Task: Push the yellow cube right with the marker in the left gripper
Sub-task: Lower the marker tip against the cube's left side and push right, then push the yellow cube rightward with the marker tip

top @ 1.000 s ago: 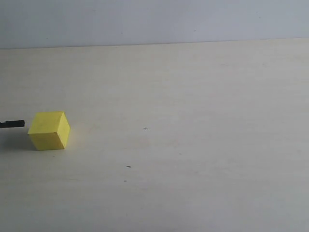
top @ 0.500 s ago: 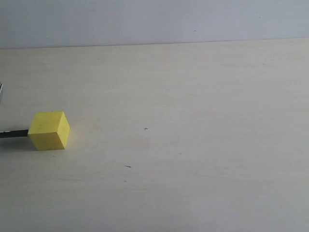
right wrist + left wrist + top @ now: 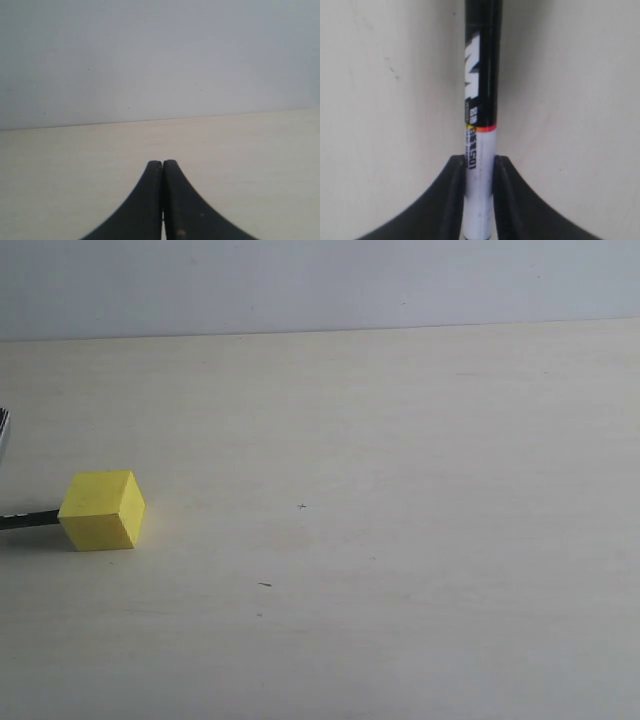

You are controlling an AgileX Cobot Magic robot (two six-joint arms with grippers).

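A bright yellow cube [image 3: 102, 510], solid and sharp-edged, sits on the pale beige wooden table [image 3: 400, 540] close to the left edge of the exterior view, well forward of the pale grey-blue wall [image 3: 320, 285] at the table's far edge. A slim marker [image 3: 28, 519] reaches in from that left edge, lying nearly level. Its dark end meets the cube's left face low down, and no gap shows between them. Only this short stretch of the pen appears there. Above it, at the same edge, is a small grey-white sliver [image 3: 3, 430], too little of it in view to tell what it is. In the left wrist view the left gripper [image 3: 480, 162], with black curved fingers [image 3: 454, 175], is clamped narrowly on the marker's [image 3: 482, 90] white barrel. The black cap, printed with white lettering, points away from the camera over the table, and a thin red-orange band marks where cap and barrel join. In the right wrist view the black right gripper [image 3: 162, 164] has its fingertips pressed together with nothing between them. It is above the bare table and faces the wall.
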